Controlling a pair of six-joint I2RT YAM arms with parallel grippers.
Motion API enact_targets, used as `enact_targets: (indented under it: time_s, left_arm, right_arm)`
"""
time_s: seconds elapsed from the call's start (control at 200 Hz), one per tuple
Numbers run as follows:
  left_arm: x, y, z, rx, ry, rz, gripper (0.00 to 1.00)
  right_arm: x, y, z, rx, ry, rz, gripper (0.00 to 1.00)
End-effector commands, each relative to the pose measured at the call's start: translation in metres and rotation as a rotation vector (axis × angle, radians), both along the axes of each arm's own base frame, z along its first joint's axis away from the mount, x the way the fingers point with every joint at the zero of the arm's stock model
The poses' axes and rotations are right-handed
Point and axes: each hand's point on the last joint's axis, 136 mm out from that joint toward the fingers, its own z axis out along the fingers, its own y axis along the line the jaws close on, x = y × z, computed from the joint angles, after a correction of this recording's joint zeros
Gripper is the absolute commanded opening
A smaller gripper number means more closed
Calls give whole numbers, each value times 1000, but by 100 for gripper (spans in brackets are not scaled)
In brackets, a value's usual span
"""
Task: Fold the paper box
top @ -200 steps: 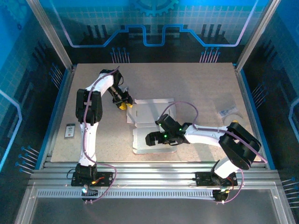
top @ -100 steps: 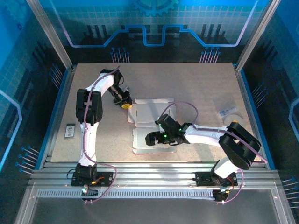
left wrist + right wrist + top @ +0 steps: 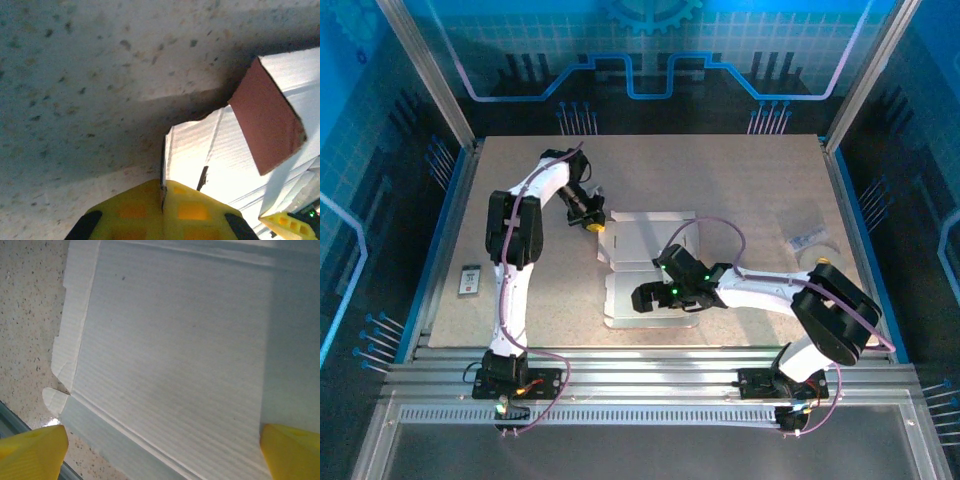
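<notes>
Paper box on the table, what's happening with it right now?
Both arms are working on the paper box, which lies mostly flat, pale side up. The left gripper is pinched shut on a thin flap edge at the sheet's far left corner, beside a raised pink flap. The right gripper is spread open over the near panel.

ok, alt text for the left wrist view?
The left gripper, shut, pinches a pale flap edge of the box. A pink flap stands tilted up at the right, above a speckled table.
</notes>
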Motion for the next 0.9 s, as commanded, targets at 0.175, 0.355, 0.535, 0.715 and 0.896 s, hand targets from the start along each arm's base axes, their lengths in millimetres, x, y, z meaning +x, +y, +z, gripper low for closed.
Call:
enact_targets:
  time_s: [0.175,0.355,0.535,0.715,0.896]
  left_arm:
    - [23,-12,64,-7,-327,15,0]
    - [34,-13,91,11,-515,38,0]
    - [32,-19,100,82,-660,24,1]
    - [24,-31,111,120,-764,-8,2]
    - [10,-43,115,116,-805,-26,3]
  right_arm:
    - [-9,-3,24,7,-16,7,95]
    - [-11,-10,27,20,-8,-45,71]
    - [-11,-23,11,-41,4,-103,49]
    - [-10,-36,-5,-106,9,-136,47]
    - [-9,-36,-18,-114,22,-144,47]
